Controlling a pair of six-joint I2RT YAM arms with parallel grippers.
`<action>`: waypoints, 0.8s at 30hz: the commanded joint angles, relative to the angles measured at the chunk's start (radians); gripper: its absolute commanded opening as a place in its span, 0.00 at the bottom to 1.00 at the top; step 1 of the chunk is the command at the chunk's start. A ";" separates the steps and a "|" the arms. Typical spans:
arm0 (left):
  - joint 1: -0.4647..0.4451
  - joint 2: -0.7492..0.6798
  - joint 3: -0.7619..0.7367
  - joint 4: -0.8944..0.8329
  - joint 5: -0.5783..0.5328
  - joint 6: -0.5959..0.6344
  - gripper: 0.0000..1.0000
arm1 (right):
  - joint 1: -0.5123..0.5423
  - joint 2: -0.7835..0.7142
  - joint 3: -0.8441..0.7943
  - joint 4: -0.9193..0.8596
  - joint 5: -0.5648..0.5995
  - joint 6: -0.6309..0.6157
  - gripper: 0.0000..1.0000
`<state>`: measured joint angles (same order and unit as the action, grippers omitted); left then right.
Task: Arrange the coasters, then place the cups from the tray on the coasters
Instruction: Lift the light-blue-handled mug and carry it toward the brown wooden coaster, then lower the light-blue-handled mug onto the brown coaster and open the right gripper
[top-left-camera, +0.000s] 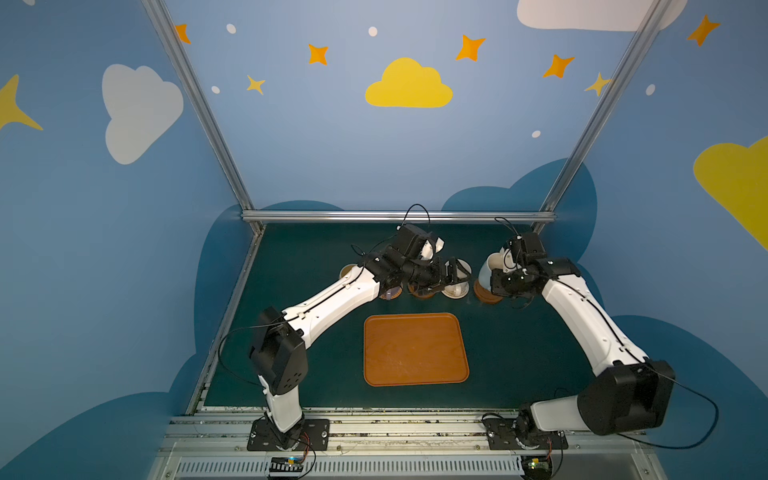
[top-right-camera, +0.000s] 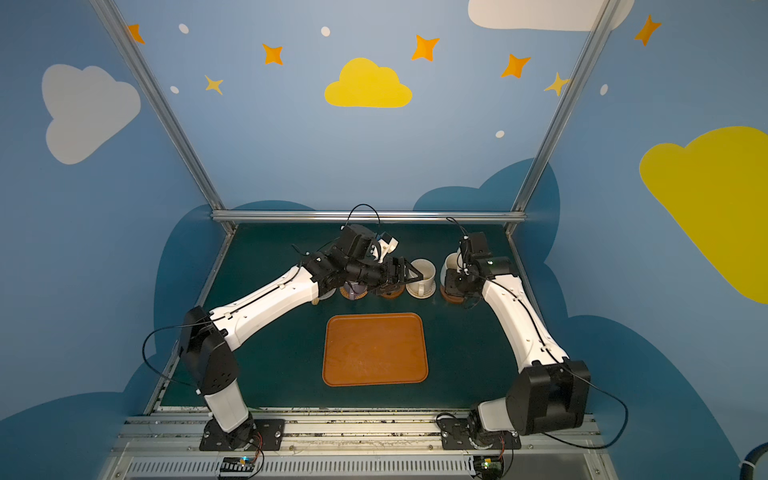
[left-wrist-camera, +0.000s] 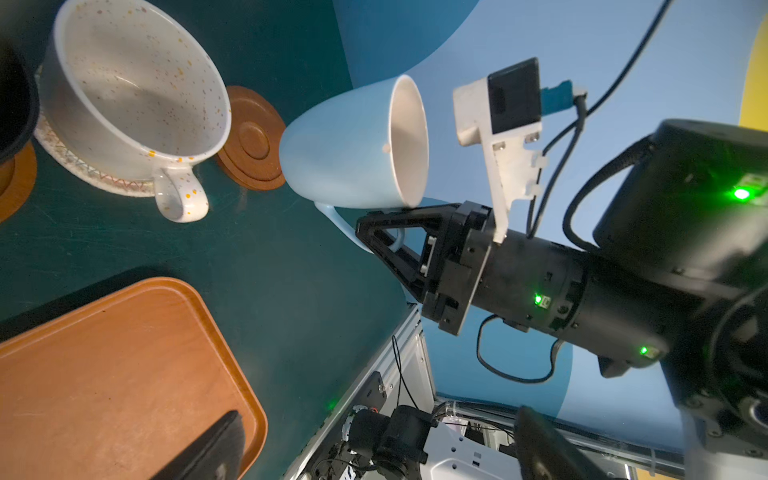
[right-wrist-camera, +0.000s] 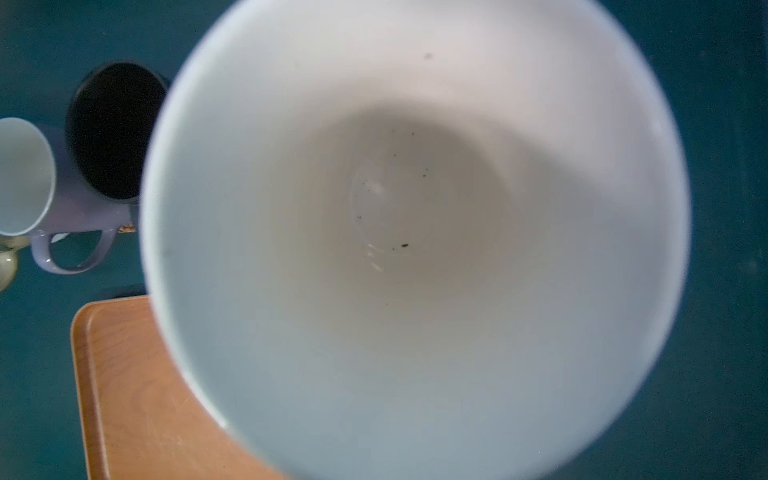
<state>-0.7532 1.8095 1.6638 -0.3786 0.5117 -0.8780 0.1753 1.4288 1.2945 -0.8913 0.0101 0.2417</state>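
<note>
- A pale yellow ceramic cup (top-left-camera: 347, 271) stands near the far left corner of the dark green desk (top-left-camera: 519, 353). The white left arm (top-left-camera: 332, 299) crosses in front and hides most of it.
- Next along the far edge are a lavender handled cup (right-wrist-camera: 79, 203) and a black cup (right-wrist-camera: 114, 129), both partly under that arm in both top views.
- The left gripper (top-right-camera: 415, 276) hovers by the cream-white speckled cup (left-wrist-camera: 133, 91) with its jaws spread wide and nothing between them. That cup sits on a grey-white woven round coaster (left-wrist-camera: 83, 170).
- The flat orange-brown tray (top-left-camera: 415, 349) lies mid-desk, towards the front edge.
- A smooth brown wooden coaster (left-wrist-camera: 249, 137) lies just right of the woven one.
- The right gripper (left-wrist-camera: 376, 226) is clamped on the handle of the light blue cup (left-wrist-camera: 345, 145), which is tilted with its base at the wooden coaster's rim; whether they touch I cannot tell.
- The cup's pale inside fills the right wrist view and blocks most else.
</note>
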 joint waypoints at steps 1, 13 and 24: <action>0.000 0.048 0.069 -0.094 0.030 0.053 1.00 | -0.020 0.015 0.053 0.048 -0.002 -0.040 0.00; -0.005 0.148 0.165 -0.135 0.010 0.066 1.00 | -0.081 0.258 0.238 -0.122 0.026 -0.143 0.00; -0.006 0.150 0.149 -0.105 -0.019 0.050 1.00 | -0.083 0.402 0.353 -0.187 0.037 -0.131 0.00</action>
<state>-0.7555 1.9572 1.8030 -0.4919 0.5068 -0.8349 0.0933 1.8549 1.6306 -1.0828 0.0326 0.1215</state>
